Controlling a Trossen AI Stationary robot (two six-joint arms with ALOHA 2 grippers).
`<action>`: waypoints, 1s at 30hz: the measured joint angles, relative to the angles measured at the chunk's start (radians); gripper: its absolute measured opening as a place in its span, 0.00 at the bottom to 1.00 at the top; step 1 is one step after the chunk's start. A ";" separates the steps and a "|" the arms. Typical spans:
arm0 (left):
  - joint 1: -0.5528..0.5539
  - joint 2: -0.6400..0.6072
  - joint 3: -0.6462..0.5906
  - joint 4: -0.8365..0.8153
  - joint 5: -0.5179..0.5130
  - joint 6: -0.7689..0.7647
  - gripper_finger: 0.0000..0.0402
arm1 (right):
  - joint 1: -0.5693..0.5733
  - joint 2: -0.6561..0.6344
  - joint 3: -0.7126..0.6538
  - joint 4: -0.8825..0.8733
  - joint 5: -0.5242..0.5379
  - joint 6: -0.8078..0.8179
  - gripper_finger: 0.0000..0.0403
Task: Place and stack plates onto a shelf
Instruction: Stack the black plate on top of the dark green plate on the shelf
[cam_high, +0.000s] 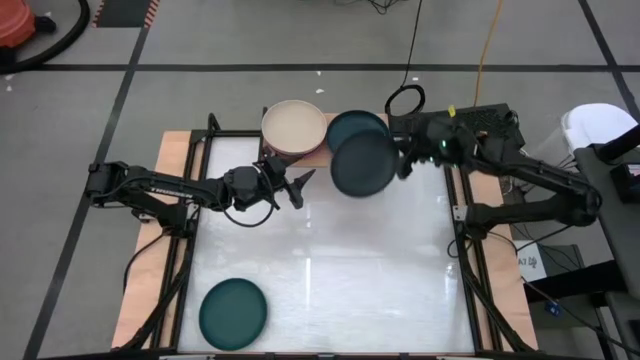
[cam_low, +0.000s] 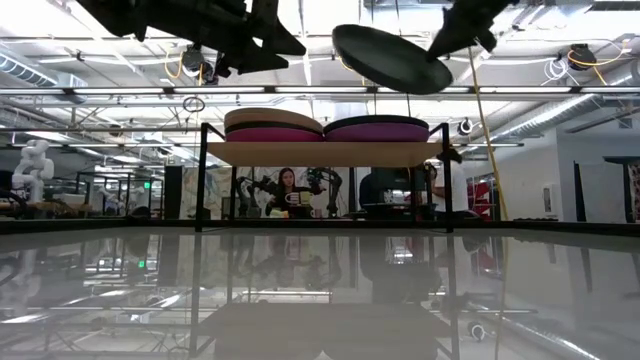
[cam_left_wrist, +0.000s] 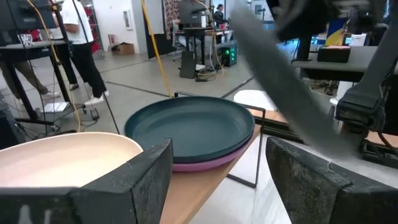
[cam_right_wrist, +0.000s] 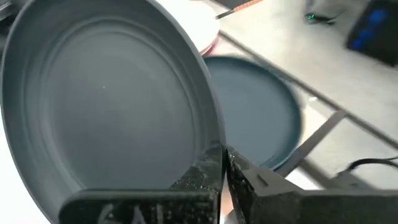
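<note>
My right gripper (cam_high: 405, 160) is shut on a dark charcoal plate (cam_high: 362, 166), held in the air just in front of the shelf (cam_low: 325, 152). The light-wood shelf carries two stacks: a beige plate (cam_high: 294, 128) on a hot pink one (cam_low: 270, 134), and a dark teal plate (cam_high: 357, 122) on a purple one (cam_low: 378, 131). Another teal plate (cam_high: 232, 312) lies flat on the table near its near left corner. My left gripper (cam_high: 296, 186) hovers open above the table, in front of the beige stack and left of the held plate. My right gripper (cam_right_wrist: 224, 163) pinches the charcoal plate's rim (cam_right_wrist: 211, 146) between its two fingers, one on the inner face and one on the underside. It comes from the table's right side. The plate (cam_low: 390, 58) is lifted clear and tilted, higher than the stacks on the shelf.
The white tabletop (cam_high: 330, 290) is glossy and framed by black rails. Cables and a black box (cam_high: 470, 122) lie beyond the shelf's right end. People stand in the room behind the table (cam_low: 287, 190).
</note>
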 joint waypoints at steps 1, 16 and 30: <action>0.000 0.000 0.000 0.000 0.000 0.000 0.65 | -0.028 0.019 0.026 -0.001 0.000 -0.017 0.00; 0.000 0.000 0.000 -0.001 0.000 0.001 0.65 | -0.415 0.424 0.329 -0.185 -0.334 -0.037 0.00; 0.001 0.000 0.000 -0.001 0.000 0.044 0.65 | -0.472 0.502 0.329 -0.141 -0.339 -0.088 0.00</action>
